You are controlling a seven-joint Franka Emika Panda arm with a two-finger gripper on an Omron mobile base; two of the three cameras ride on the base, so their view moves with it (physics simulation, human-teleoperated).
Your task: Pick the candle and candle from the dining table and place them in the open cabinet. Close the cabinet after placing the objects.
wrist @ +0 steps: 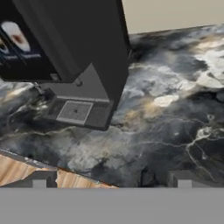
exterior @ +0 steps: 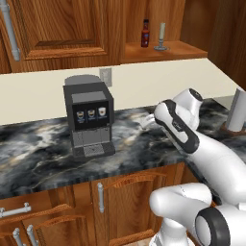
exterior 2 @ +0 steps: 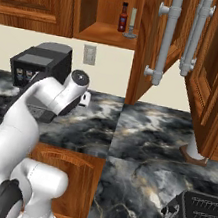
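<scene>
Hovering over the black marbled desk, the hand has its two tips spread wide apart with nothing between them; hand view looks down at bare stone, with the coffee machine at about 10 o'clock.

Tall candle already stands on the shelf of the open cabinet, just beside a small red bottle with a dark cap; in the right base view the same candle sits at 3 o'clock of the bottle. The stubby candle I can't place in any view; possibly on another part of the desk, can't tell. Cabinet door hangs open, its bar handle facing the camera.

Judgement: one candle placed, second one pending, door not yet closed.

Risks from here:
- arm is folded low near the coffee machine; a swing towards 9 o'clock could clip it and shove it along the desk;
- open door edge juts out over the desk; lifting the arm to the shelf from below could catch the door or handle;
- shelf is already tight around bottle and tall candle; bringing in the second one could topple the thin stick, since its base is small;
- closing the door before the hand is clear could jam it.
</scene>
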